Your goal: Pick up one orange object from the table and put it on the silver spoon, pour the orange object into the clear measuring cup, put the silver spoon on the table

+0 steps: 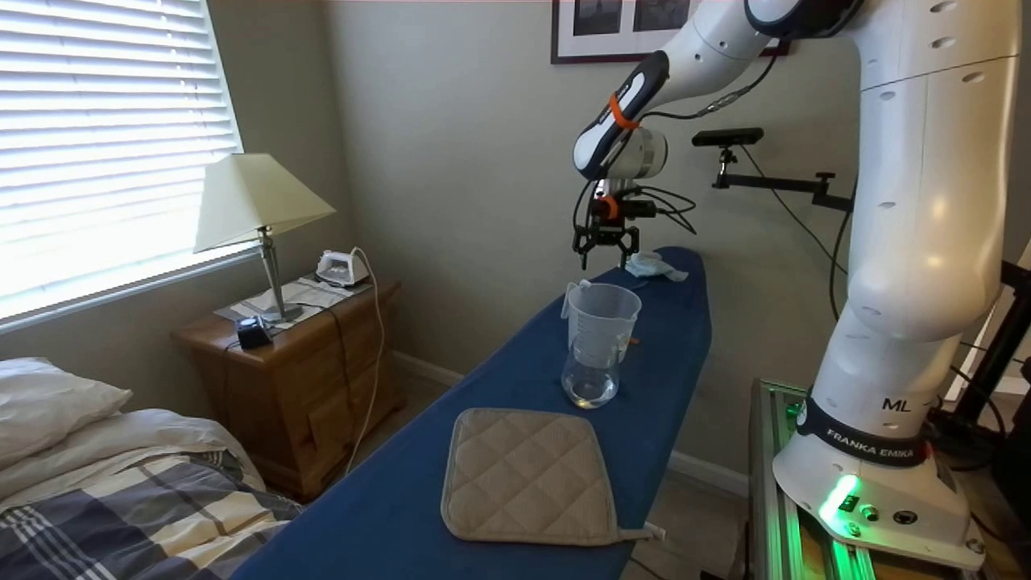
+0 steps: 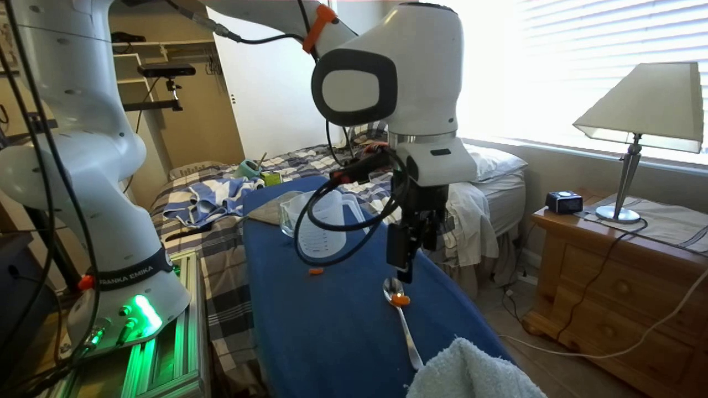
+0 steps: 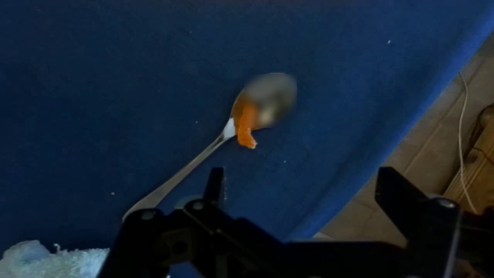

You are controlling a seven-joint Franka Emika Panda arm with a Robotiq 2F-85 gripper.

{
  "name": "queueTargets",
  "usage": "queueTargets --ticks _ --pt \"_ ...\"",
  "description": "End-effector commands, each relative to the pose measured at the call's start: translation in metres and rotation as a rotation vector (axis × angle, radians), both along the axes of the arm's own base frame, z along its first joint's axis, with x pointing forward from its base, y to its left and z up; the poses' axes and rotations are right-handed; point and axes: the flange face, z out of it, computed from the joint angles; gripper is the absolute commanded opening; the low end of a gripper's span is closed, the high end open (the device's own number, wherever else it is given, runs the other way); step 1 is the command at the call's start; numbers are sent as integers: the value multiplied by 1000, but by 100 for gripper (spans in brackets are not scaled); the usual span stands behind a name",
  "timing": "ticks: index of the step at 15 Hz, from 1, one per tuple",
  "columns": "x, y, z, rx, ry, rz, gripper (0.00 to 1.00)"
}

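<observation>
Gripper is seen nearest the camera in the wrist view, along the bottom of the frame; jaws are spread wide apart. Left to right there: pale towel is cut off at the lower left, laid on the blue table. Silver spoon is laid diagonally, handle pointed lower left, bowl upper center and blurred. One orange piece is set in the bowl near the neck, lower end stuck out past the rim. Floor is shown at the right edge.

In an exterior view, left to right: robot arm is mounted at the left. Checked cloth is laid on the bed, upper left. Clear container is partly hidden by the measuring cup, left of center, on the table; contact can't be told. Second orange piece is placed on the table, just below the cup in frame. Spoon bowl is seen right under one fingertip, mid-frame; height can't be told. Black box and lamp are stood on the nightstand, right side.

In an exterior view, iron is set on the nightstand, left of center; pot holder is laid flat on the table, lower center.
</observation>
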Motion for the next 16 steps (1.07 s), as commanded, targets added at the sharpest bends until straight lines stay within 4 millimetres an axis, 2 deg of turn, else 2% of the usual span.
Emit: queueTargets --ticks 1,5,8,12,16 --pt "-24 -16 16 9 18 -146 100" --pt "-50 -37 9 53 59 -279 100" --pt "-62 -45 2 99 72 -298 100" --pt "-67 -51 -9 131 58 -303 100" --pt "-61 -51 -29 170 35 -297 100"
